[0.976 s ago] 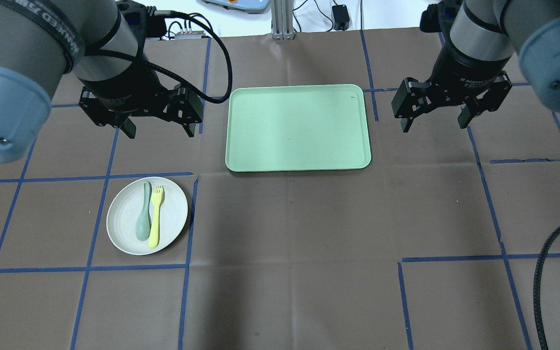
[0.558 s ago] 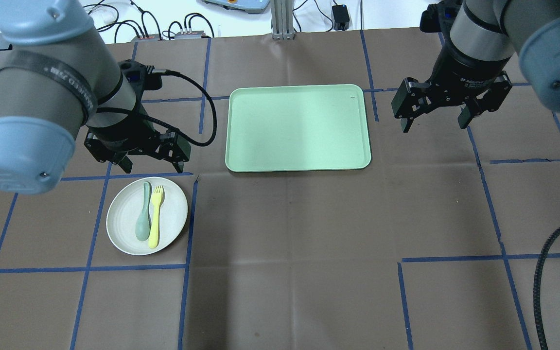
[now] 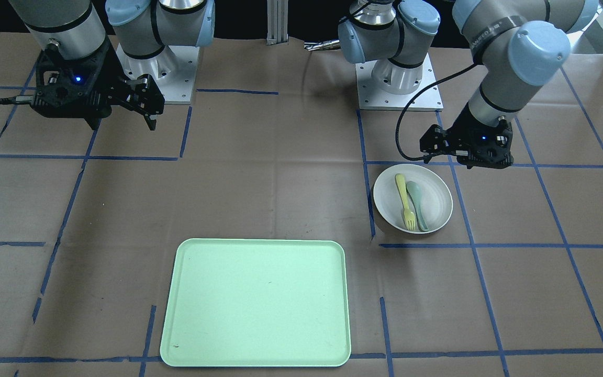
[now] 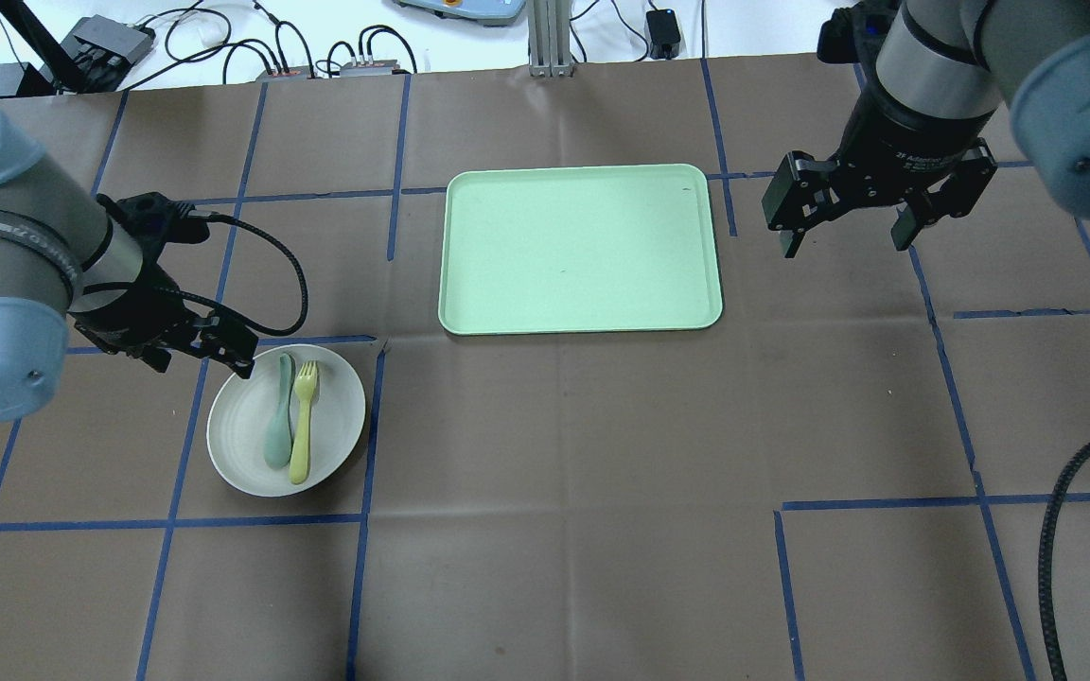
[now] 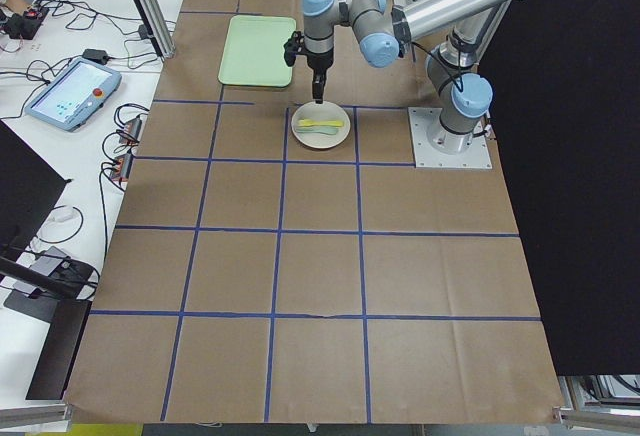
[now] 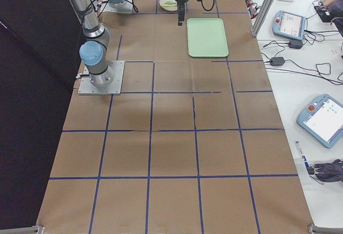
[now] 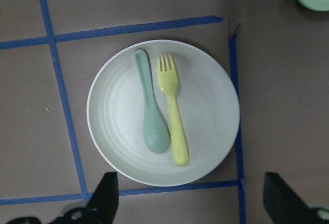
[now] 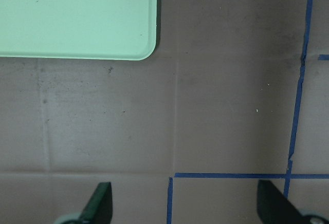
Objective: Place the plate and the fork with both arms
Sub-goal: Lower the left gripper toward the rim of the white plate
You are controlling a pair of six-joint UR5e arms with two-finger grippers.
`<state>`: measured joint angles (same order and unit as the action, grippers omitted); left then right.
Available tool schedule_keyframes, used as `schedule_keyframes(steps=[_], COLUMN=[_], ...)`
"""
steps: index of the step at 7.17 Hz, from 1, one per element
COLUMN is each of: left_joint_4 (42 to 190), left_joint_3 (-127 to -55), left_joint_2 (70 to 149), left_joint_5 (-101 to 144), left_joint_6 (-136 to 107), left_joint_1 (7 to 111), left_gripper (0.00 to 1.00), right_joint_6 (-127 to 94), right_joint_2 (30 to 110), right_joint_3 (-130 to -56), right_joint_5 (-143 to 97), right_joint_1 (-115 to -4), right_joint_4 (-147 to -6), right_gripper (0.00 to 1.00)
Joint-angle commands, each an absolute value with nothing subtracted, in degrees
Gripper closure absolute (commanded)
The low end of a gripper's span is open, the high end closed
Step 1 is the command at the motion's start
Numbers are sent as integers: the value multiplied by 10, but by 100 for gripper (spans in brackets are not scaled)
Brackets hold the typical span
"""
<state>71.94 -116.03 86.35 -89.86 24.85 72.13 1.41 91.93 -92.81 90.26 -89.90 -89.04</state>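
The off-white plate [image 4: 240, 430] lies on the table's left part, also in the front view [image 3: 436, 201] and the left wrist view [image 7: 211, 111]. On it lie the pale-yellow fork [image 4: 301, 424] [image 7: 172, 115] [image 3: 403, 200] and a grey-green spoon [image 4: 276, 427] side by side. My left gripper [image 4: 205, 365] [image 3: 466, 163] is open and empty. It hovers well above the plate without touching it. Its fingers [image 7: 105, 203] stand wide apart. My right gripper [image 4: 843, 246] [image 3: 123, 125] is open and empty, above the table to the right of the tray.
A mint-green rectangular tray [image 4: 581, 248] [image 3: 257, 303] lies at the table's far middle; its corner shows in the right wrist view [image 8: 77, 13]. Blue tape lines cross the brown table cover. A black cable [image 4: 1065, 530] hangs at the right edge.
My left arm has swung down and toward the plate, and its gripper now hovers well above the plate, still open. The right arm, plate, fork and tray have not moved.
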Motion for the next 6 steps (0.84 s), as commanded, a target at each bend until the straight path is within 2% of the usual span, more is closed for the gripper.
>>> schedule_keyframes(steps=[1,5,6], left_joint_4=[671,624,622], left_joint_3=[-1206,-1218,-1218], left_joint_2=[897,992,1004], left_joint_5=[-834,-786,-786], left_joint_6=[309,337,338], left_joint_1=[645,571,563], left_gripper=[0,1,6], right_joint_6=[14,13,14], right_joint_2=[919,919,919], right_joint_3=[-928,-928,-928], right_joint_5=[903,902,902], right_joint_1=[-899,-898,-898], right_joint_4=[-890,-890,-890], right_gripper=[0,0,0])
